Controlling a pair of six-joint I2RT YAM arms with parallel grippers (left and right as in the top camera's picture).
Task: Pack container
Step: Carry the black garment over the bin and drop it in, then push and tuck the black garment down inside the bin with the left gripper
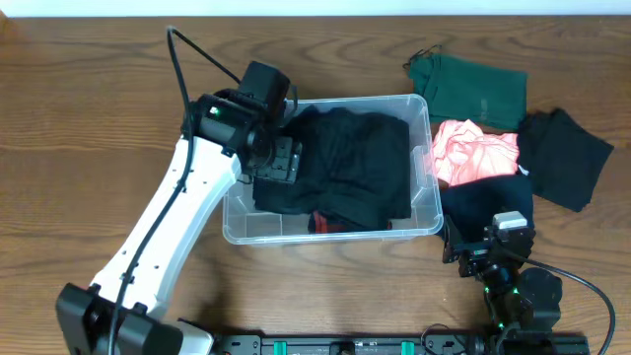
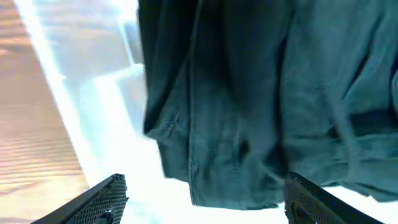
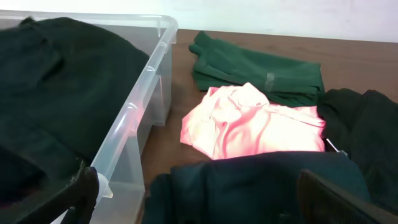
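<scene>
While the left pincer (image 2: 205, 190) and right pincer (image 3: 199, 186) stand spread, the container (image 1: 246, 225) holds black garments (image 1: 345, 163), perhaps something red (image 1: 330, 225) underneath.

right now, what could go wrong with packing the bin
The black clothes are heaped high in the bin; the open left gripper could snag a fold and pull them out. The open right gripper sits beside the bin's corner and could knock it. The dark garment under it lies against the pink shirt, which may drag along.

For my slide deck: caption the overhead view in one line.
Left gripper over dark clothes in the clear container; pink cloth, green cloth and black cloth outside.
</scene>
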